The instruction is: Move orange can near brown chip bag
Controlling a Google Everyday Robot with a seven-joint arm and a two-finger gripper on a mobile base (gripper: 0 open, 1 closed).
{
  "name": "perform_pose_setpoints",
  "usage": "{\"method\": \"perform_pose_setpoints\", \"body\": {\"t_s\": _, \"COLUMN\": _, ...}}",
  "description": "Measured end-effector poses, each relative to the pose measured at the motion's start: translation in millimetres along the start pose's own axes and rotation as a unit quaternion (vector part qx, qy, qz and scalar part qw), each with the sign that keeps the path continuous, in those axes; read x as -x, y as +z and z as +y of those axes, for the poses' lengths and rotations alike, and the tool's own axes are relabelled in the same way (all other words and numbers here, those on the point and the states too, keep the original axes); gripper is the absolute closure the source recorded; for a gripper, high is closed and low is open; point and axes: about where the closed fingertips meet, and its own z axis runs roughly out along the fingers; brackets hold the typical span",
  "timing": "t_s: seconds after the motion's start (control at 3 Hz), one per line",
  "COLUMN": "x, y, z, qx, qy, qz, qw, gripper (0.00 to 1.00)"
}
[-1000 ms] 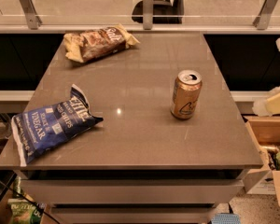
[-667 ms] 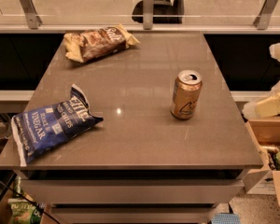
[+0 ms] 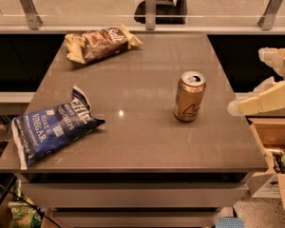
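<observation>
- Orange can point(image 3: 189, 96) stood upright, right of centre on the desk point(image 3: 147, 141).
- Brown chip bag point(image 3: 100, 42) lay at upper left, well apart from it.
- Tool point(image 3: 251, 82) hung at the right edge, fingers apart, empty.
- Cardboard box point(image 3: 270, 133), lower right, held indistinct items.

dim, small glare on table point(image 3: 133, 146); jaws right

cans: one, the can point(image 3: 189, 96), near the desk's point(image 3: 147, 146) right edge
chip bags: two, the brown bag point(image 3: 100, 42) at the far left corner and the blue bag point(image 3: 54, 129) at the near left corner
tool point(image 3: 249, 82): one, past the right edge, fingers apart
</observation>
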Motion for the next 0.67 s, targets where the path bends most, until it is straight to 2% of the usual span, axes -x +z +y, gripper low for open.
{"method": "perform_pose_setpoints", "body": {"t_s": 0.33, "x": -4, "y": 15, "z": -1, "qx": -0.004, "qy": 0.006, "qz": -0.016, "qw": 0.9998, "gripper": 0.00}}
{"method": "perform_pose_setpoints", "body": {"t_s": 0.67, "x": -12, "y": 36, "z": -1, "qx": 0.006, "qy": 0.017, "qz": -0.040, "qw": 0.9991, "gripper": 0.00}}
